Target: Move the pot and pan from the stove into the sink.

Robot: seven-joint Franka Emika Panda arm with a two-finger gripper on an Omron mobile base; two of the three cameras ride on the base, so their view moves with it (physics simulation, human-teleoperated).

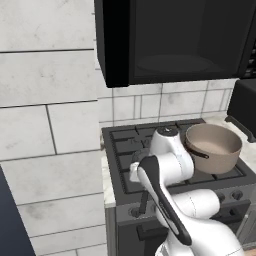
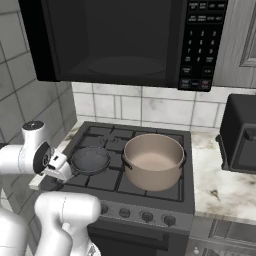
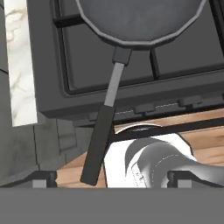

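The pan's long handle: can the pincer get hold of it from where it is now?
Probably yes. The pincer is open above the pan, whose handle sticks out over the stove front, nothing between.

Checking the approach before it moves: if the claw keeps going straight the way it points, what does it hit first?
Probably the pan's handle, lying between the open claw's fingertips, off-centre; depth is unclear.

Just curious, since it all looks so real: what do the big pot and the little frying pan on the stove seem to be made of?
The pot looks like tan brushed metal, with a soft sheen, a pale inside and dark loop handles. The pan looks like matte dark grey metal, perhaps cast iron or coated; its handle runs from a pale metal shank to a black grip, possibly plastic.
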